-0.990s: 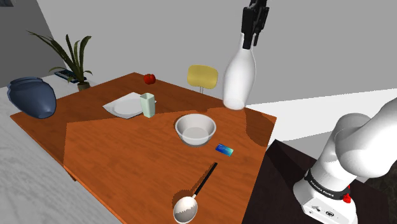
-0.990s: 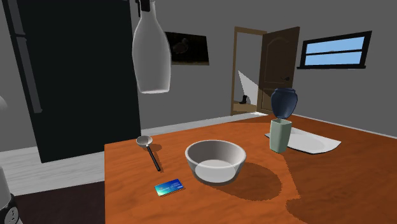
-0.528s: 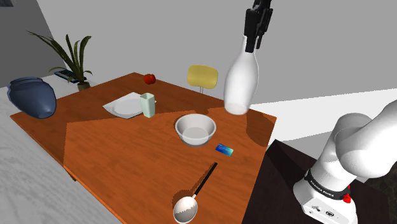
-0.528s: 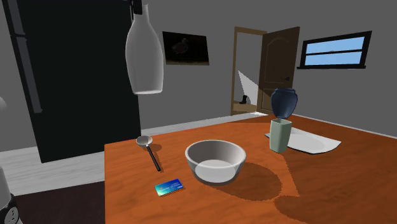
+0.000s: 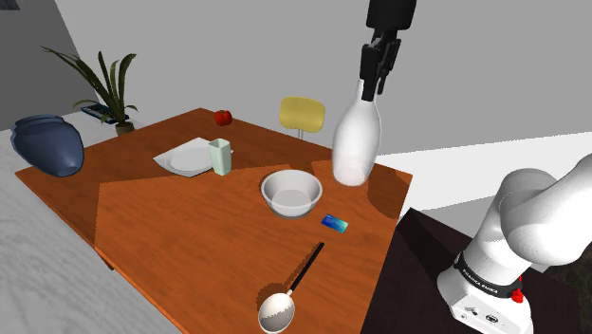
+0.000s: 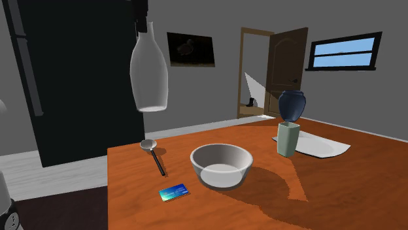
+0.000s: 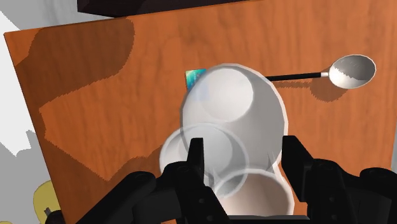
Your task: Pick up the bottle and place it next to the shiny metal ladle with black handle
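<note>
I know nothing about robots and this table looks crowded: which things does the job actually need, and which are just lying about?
In the job: the tool, the white bottle it grips, the ladle.
Just lying about: bowl, blue card, cup, plate, red apple, blue vase.

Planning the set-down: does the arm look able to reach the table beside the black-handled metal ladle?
Probably yes. The gripper holds the white bottle high above the orange-brown table, and the surface around the shiny black-handled ladle lies bare; the small blue card sits apart from it.
</note>
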### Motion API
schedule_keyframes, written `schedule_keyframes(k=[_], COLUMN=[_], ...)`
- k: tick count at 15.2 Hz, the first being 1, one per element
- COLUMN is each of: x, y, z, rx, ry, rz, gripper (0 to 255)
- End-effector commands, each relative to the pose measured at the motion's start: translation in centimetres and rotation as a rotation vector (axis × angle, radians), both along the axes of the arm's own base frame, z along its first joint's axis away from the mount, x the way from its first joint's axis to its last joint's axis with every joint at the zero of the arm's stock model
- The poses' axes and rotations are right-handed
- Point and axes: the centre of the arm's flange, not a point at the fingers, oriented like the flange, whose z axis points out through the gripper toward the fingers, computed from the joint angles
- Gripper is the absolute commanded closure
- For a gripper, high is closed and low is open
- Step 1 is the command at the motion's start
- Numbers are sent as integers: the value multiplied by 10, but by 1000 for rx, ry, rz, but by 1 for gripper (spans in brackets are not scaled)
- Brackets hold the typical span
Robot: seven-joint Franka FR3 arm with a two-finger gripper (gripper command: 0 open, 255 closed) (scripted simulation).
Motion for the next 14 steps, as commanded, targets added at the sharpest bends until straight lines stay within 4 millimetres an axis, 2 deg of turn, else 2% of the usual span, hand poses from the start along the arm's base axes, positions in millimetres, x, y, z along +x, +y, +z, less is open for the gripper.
schedule_keyframes(k=[1,14], x=[1,1], y=[0,0], z=[-10,-79], rx=[0,0], ry=[-1,-1], rz=[0,0], gripper=[255,255])
